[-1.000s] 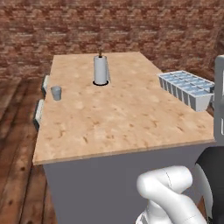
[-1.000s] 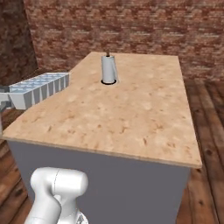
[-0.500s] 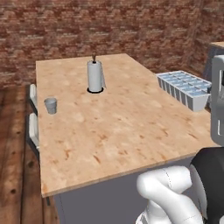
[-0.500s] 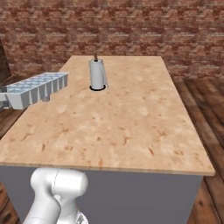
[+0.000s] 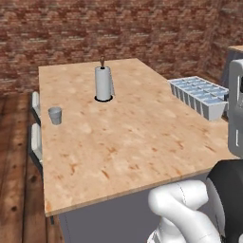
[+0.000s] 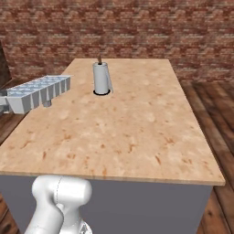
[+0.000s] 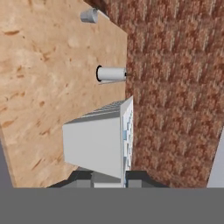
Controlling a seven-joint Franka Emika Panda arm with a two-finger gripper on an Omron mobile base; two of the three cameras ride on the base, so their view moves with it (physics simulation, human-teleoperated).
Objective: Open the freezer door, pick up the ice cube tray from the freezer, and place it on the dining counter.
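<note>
Brick walls and a dark wood floor surround the bench [image 5: 128, 142], a large island with a mottled tan top and a grey base. The ice cube tray [image 5: 198, 96] is held in the air at the right edge of the bench in the left base view, and at the left edge in the right base view [image 6: 37, 93], level with its cells facing up. In the hand view the tray [image 7: 98, 140] sits between the two dark finger tips at the bottom of the picture, so the pincer [image 7: 109, 178] is closed on one end of the tray. The tray looks to be raised above the bench top rather than resting on it, though how far is hard to tell.

Farther across the bench stands an upright paper towel roll [image 5: 103, 83] on a dark round base, well apart from the tray. Near the far left edge of the bench in the left base view is a small grey cup [image 5: 55, 115], standing upright. Beside that edge, two pale chairs [image 5: 35, 124] are partly visible against the floor.
</note>
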